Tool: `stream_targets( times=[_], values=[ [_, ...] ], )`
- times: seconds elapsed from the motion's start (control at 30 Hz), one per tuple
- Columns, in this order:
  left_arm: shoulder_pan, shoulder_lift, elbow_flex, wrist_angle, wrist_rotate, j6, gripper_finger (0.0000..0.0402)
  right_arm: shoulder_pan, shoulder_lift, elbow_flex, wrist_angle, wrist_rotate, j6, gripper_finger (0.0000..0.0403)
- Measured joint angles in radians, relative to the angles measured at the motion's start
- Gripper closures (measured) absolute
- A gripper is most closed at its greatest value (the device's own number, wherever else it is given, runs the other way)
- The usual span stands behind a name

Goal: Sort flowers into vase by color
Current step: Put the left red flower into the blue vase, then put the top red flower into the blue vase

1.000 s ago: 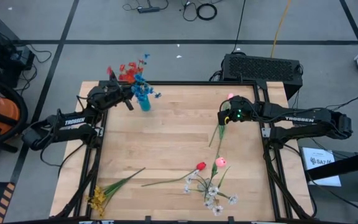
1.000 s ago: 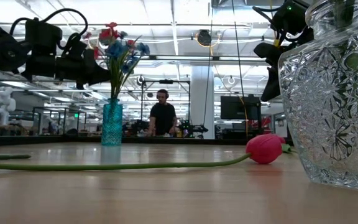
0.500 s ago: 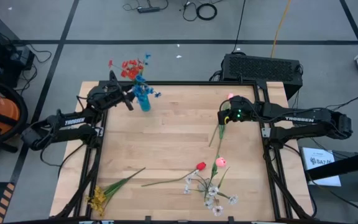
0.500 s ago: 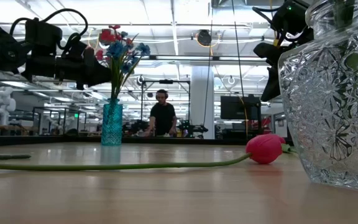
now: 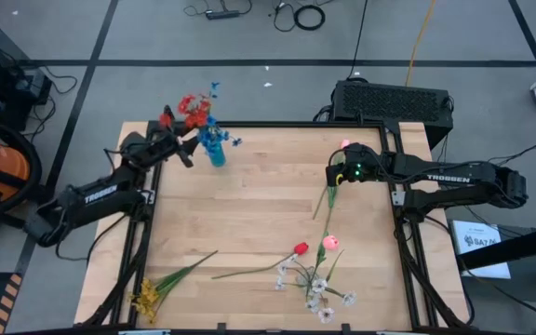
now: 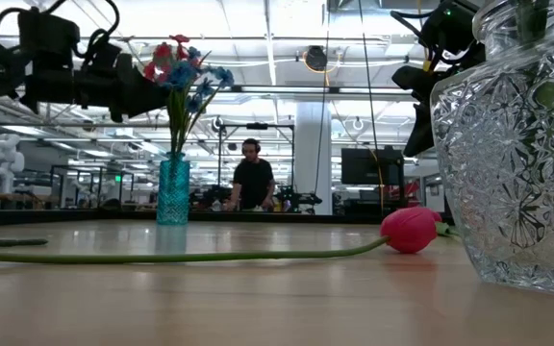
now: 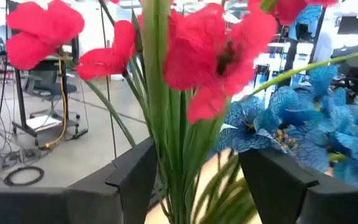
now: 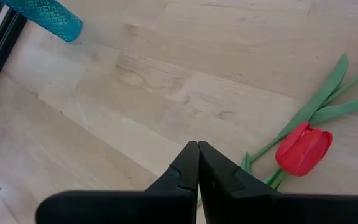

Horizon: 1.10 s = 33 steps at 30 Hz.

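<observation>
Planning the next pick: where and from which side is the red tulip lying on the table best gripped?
Grip the red tulip on its thin green stem, a little behind the bud, coming straight down from above with the fingers across the stem. It lies flat on the table, and that stretch looks clear, while the bud end sits close to the pink tulip and white blossoms.

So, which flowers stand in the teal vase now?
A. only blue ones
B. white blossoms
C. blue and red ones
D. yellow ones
C: blue flowers and red flowers rise together from the teal vase; the yellow sprig and white blossoms lie on the table.
</observation>
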State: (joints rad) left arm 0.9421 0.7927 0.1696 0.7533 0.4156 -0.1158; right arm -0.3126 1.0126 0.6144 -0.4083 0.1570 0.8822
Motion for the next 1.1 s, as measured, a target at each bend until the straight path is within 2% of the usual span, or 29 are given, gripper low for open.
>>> stream_targets(
  times=[0.2,0.4,0.5,0.63,0.77,0.83,0.93,1.1],
  values=[
    [0.0,-0.184,0.0,-0.214,-0.003,0.015,0.0171,0.0,0.0,0.0,0.0,0.0,-0.003,0.0403],
    [0.0,-0.327,0.0,-0.354,-0.065,0.048,0.0171,0.0,0.0,0.0,0.0,0.005,-0.003,0.0403],
    [0.0,-0.377,0.032,-0.525,-0.083,0.047,0.0171,0.0,0.0,0.0,0.0,0.005,-0.003,0.0403],
    [0.0,-0.402,0.134,-0.843,-0.112,0.093,0.0171,0.0,0.0,0.0,0.0,0.005,-0.003,0.0403],
    [0.0,-0.402,0.225,-1.047,-0.11,0.098,0.0171,0.0,0.0,0.0,-0.001,0.033,-0.004,0.0403],
    [0.0,-0.402,0.254,-1.12,-0.098,0.095,0.0171,0.0,0.0,0.0,-0.002,0.069,-0.004,0.0403],
    [0.0,-0.402,0.277,-1.195,-0.076,0.012,0.0171,0.0,0.0,0.0,-0.001,0.081,-0.003,0.0403],
    [-0.019,-0.403,0.279,-1.234,0.037,-0.16,0.0171,0.0,0.0,0.0,-0.003,0.079,0.003,0.0403]
  ],
)
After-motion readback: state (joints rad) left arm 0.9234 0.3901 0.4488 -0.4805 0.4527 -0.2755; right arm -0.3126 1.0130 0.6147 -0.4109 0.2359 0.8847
